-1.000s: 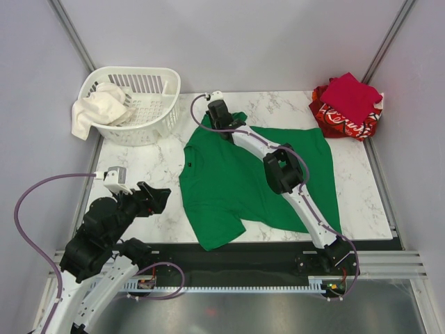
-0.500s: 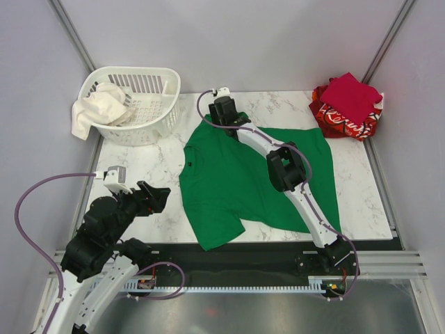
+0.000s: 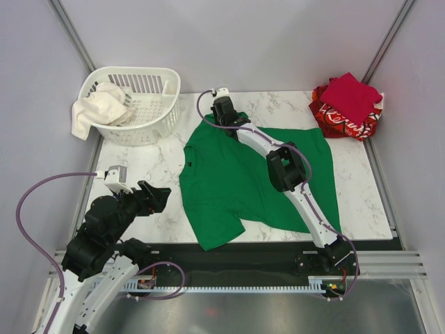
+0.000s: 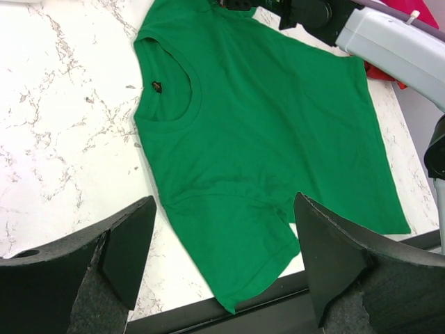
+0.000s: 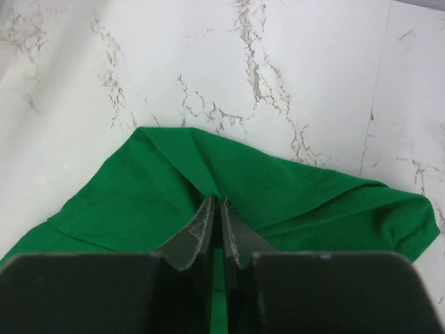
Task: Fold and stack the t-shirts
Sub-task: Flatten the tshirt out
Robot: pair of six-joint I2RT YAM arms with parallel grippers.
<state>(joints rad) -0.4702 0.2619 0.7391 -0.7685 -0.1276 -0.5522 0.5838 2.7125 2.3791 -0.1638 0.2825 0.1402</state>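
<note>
The green t-shirt (image 3: 236, 181) lay spread flat across the middle of the marble bench (image 3: 139, 174), probably opened out so that it could be folded. Its collar pointed to the left of the top view and its hem to the right, so its long axis ran left to right, with one sleeve at upper centre and the other at the lower edge.

The right claw (image 5: 216, 209) was at the upper sleeve. Its jaws were all but closed on a raised ridge of green cloth, seemingly to lift that sleeve over the body. The left claw (image 4: 224, 209) hung at lower left, spread wide and holding nothing, apparently waiting.

At upper right a folded crimson t-shirt (image 3: 350, 96) sat on the red printed t-shirt (image 3: 341, 124), forming the stack.
</note>
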